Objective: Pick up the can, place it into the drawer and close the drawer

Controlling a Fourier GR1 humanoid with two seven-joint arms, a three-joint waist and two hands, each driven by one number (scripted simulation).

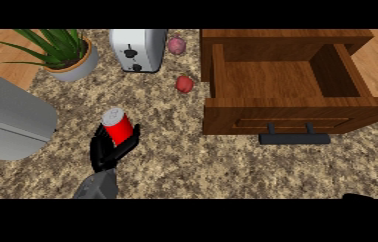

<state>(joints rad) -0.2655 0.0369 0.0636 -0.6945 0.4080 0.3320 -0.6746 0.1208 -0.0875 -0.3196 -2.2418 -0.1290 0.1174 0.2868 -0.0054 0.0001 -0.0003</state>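
A red can (117,126) with a silver top stands at the left of the speckled counter, and my left hand (108,149) is curled round its lower part from below. The wooden drawer (284,104) is pulled open at the upper right; its inside shows bare wood, and a dark handle (294,137) sits on its front panel. Of my right hand only a dark tip (359,197) shows at the lower right edge. The can is well to the left of the drawer.
A white toaster (138,49) stands at the back, with a potted plant (65,52) to its left. Two small reddish fruits lie near the drawer's left side: one (176,45) by the toaster, one (184,83) closer in. A grey rounded object (21,121) fills the left edge.
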